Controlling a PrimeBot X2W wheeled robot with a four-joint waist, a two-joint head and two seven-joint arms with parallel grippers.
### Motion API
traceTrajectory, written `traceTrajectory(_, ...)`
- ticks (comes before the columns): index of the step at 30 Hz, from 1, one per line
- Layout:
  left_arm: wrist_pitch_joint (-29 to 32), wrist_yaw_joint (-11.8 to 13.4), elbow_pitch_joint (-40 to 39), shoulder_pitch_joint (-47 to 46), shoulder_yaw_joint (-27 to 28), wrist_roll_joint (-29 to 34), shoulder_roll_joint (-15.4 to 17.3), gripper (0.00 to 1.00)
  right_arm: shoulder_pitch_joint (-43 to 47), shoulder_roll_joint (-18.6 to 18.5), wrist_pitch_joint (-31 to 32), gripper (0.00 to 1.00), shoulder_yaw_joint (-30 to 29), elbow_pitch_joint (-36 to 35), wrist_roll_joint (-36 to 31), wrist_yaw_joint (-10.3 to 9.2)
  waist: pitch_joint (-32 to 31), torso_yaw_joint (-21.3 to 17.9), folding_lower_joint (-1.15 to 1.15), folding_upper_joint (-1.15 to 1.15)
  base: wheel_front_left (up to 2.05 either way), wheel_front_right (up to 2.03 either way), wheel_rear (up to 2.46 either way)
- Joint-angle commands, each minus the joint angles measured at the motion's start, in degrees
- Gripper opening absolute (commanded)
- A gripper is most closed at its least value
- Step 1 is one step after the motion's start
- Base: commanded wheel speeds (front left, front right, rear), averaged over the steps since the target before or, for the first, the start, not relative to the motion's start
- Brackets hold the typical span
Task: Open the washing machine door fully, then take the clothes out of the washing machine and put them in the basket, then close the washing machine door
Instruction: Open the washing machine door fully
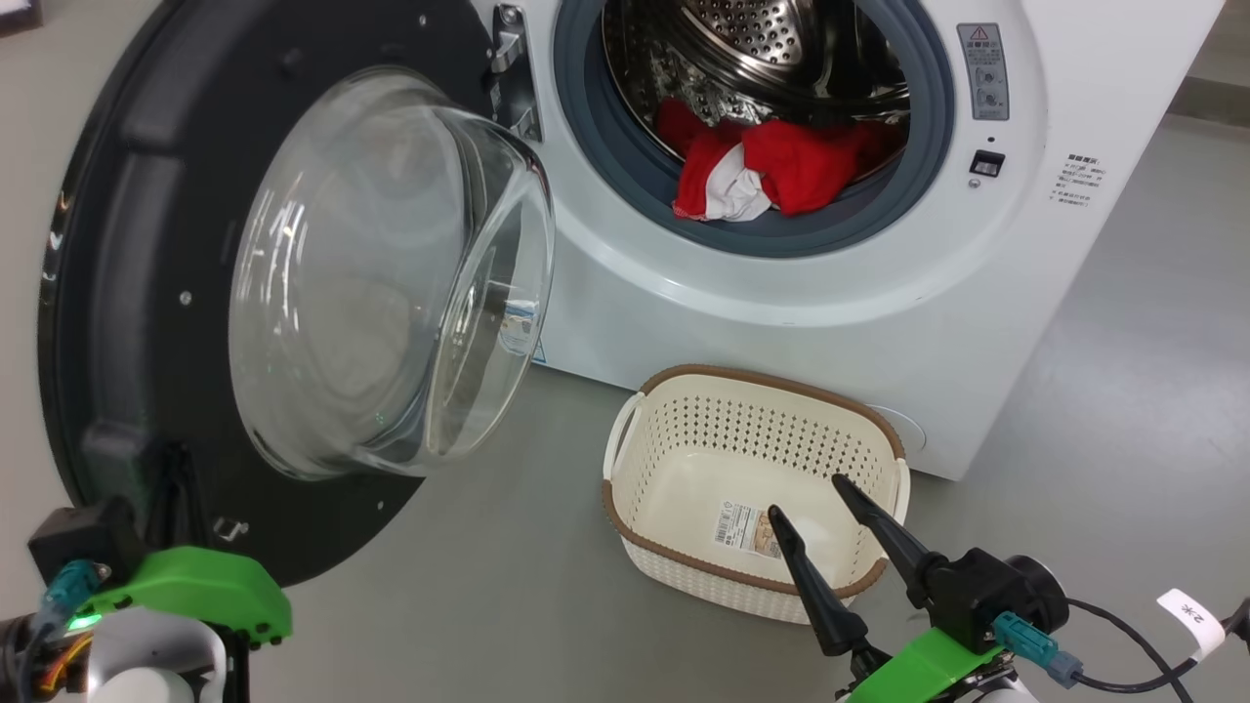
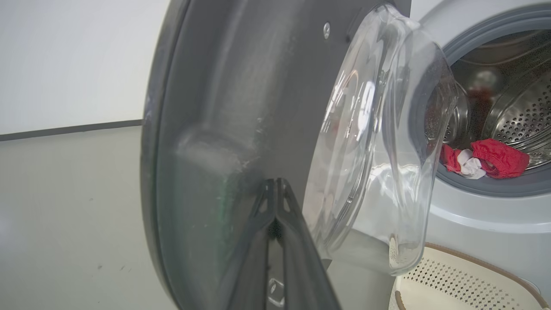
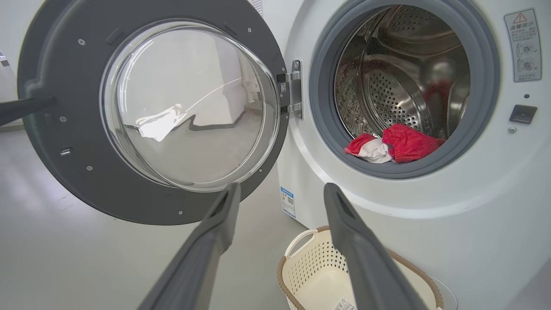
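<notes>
The washing machine (image 1: 781, 322) stands with its door (image 1: 146, 244) swung wide to the left, glass bowl bulging toward me. Red clothes (image 1: 791, 166) with white trim lie at the front lip of the steel drum, also seen as clothes (image 3: 409, 142) and clothes (image 2: 499, 157). My left gripper (image 1: 174, 467) is shut with nothing in it, its tips (image 2: 275, 183) against the door's dark inner face near the lower edge. The right gripper (image 1: 805, 496) hangs open above the cream basket (image 1: 742, 430), which holds no clothes. In the right wrist view, the gripper (image 3: 282, 187) points between door and drum opening.
The basket (image 3: 310, 267) sits on the grey floor right before the machine's front. The door hinge (image 1: 508, 68) is at the drum's left. A white wall runs behind the door. A cable with a white tag (image 1: 1187, 615) trails at the lower right.
</notes>
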Motion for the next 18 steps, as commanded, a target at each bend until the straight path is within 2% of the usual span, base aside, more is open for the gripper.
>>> traceTrajectory(1,-0.9,0.5,-0.6,-3.3,3.2,-0.6,2.6,0.0,-2.3,0.1,-0.4,1.0,0.9,-1.1,-0.6,0.35,0.2,0.0,0.0,0.0,0.0,0.0,0.0)
traceTrajectory(18,-8.3,-1.7,12.5,-9.7,7.5,-4.0,5.4,0.0,-3.7,0.1,-0.4,1.0,1.5,-0.6,-0.8,0.35,1.9,-2.1,0.0,0.0,0.0,0.0,0.0)
